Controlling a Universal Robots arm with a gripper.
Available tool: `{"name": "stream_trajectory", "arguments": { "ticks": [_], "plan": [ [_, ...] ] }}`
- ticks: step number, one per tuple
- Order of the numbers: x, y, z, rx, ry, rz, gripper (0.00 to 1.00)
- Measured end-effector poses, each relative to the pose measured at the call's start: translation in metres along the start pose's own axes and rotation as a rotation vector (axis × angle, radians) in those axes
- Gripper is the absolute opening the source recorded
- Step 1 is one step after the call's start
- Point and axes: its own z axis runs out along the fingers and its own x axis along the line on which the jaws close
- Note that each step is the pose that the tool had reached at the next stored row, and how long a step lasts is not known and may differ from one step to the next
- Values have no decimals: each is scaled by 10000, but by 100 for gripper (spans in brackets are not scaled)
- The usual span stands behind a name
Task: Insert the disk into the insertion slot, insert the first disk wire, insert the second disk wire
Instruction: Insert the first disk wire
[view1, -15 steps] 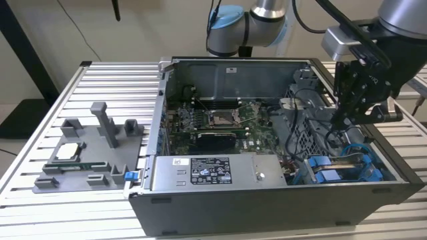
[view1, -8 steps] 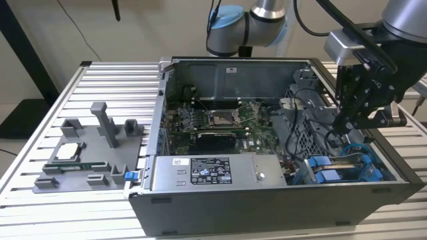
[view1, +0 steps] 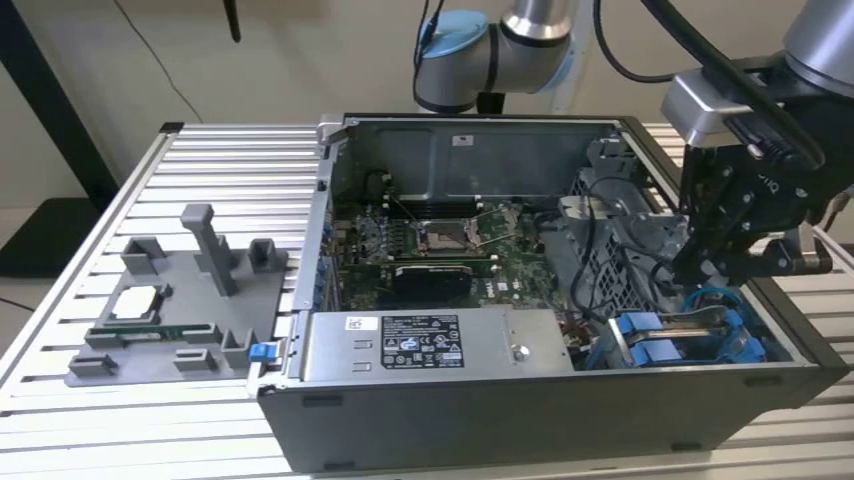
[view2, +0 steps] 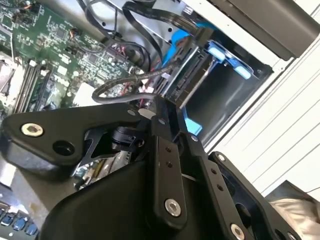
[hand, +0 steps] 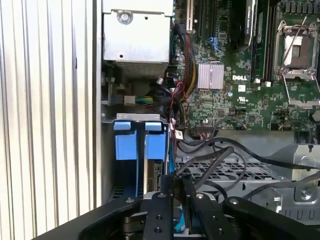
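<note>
Exterior view: the arm reaches down from the exterior view's right into an open case (view1: 534, 425) standing on a slatted counter (view1: 200, 180), with the gripper (view1: 690, 272) low over the drive corner at the exterior view's right. That view places the slot (view1: 747, 350) at the near corner of the case, beside a grey box with a white sticker (view1: 414, 345), and the motherboard (view1: 427, 240) lies behind both. A grey fixture tray (view1: 160, 320) sits on the counter outside the case, well apart from the work. The first wrist view looks straight down on the slot and shows the disk (hand: 157, 172) standing on edge in it, topped by blue tabs (hand: 155, 145), with the gripper just beside the disk's exposed end. The second wrist view shows the same end of the disk obliquely, with a dark open space of the bay alongside it toward the case wall. Black wires (hand: 215, 155) loop from the motherboard across a perforated cage (hand: 225, 172) to the gripper's tip, crowding the approach. The second wrist view shows one black wire (view2: 125, 90) curling right up to the tip. A thin blue strip shows between the gripper's black links in the first wrist view. Whether the closed jaws are pressed together or pinching a wire cannot be told, since the gripper's own links cover the tips.
</note>
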Motion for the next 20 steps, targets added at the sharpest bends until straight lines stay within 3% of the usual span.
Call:
{"name": "stream_trajectory", "arguments": {
  "ticks": [12, 20],
  "plan": [
    [362, -4, -15, -114, 7, 10, 0],
    [527, -6, -15, -194, 31, 16, 0]
  ]
}}
